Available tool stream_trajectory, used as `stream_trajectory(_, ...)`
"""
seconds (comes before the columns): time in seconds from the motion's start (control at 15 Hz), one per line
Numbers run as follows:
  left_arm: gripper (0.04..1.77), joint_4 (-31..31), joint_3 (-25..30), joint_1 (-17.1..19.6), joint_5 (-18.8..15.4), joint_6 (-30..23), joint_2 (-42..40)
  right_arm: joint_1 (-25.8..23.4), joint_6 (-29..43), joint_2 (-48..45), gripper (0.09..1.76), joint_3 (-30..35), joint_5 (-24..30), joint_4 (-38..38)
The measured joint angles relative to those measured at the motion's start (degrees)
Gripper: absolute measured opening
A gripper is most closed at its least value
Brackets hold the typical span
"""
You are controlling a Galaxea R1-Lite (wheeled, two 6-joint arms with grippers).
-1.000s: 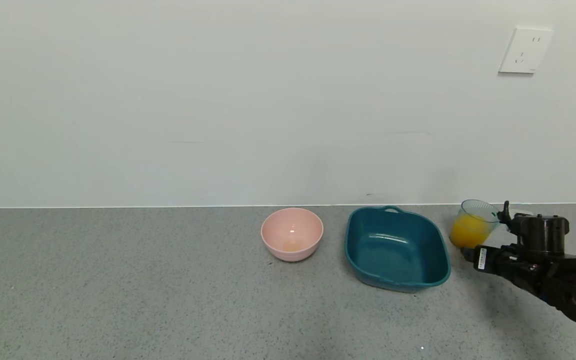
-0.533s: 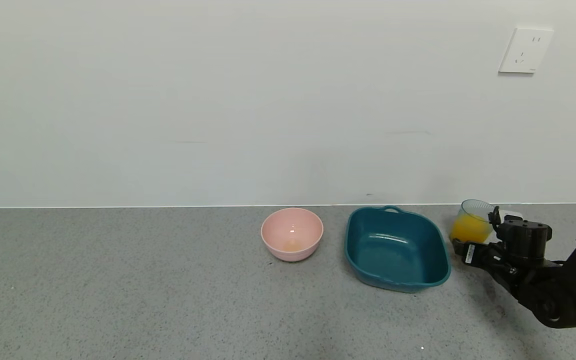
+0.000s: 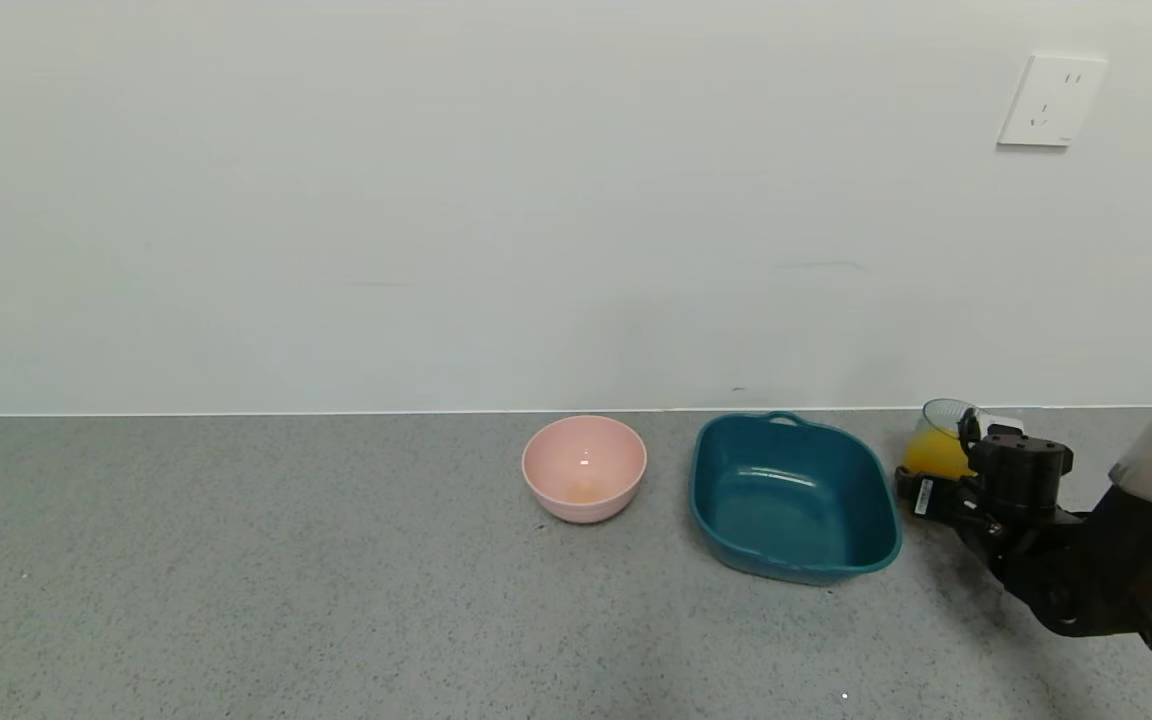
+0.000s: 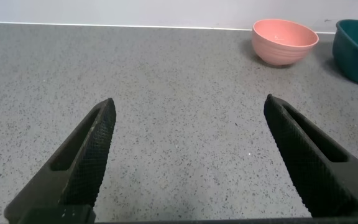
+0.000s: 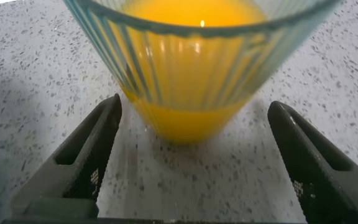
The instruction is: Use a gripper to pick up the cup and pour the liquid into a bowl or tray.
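Looking from my right wrist camera first, I see the right gripper (image 5: 191, 162) with its jaws spread wide, one finger on either side of the cup (image 5: 197, 62), and neither finger touching its wall. Nothing is held. The cup stands upright on the grey speckled tabletop (image 5: 36, 56), and the liquid (image 5: 188, 93) fills much of it, opaque orange-yellow.

From the head camera I place that gripper (image 3: 936, 478) low at the right side of the tabletop (image 3: 236, 560), with the cup (image 3: 939, 445) just beyond it, near the wall. Just left of the cup sits the teal bowl (image 3: 794, 497), apart from it, with its handle loop toward the wall. Further left, a pink bowl (image 3: 584, 468) rests close beside the teal one.

My left gripper (image 4: 188, 155) hovers over bare tabletop well off to the left, jaws wide apart and gripping nothing. A white socket (image 3: 1050, 101) is on the wall above the cup.
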Motion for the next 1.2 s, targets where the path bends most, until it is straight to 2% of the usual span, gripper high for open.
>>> stream_trajectory(0.73, 1.72, 0.00, 0.00, 0.00, -0.02, 0.00, 0.00, 1.66, -0.55, 5.27, 1.71, -8.69, -5.05, -0.20)
stream_trajectory(1.2, 1.72, 0.00, 0.00, 0.00, 0.00, 0.00, 0.00, 2.02, -2.69, 8.85, 1.71, -12.50, -8.55, -3.78)
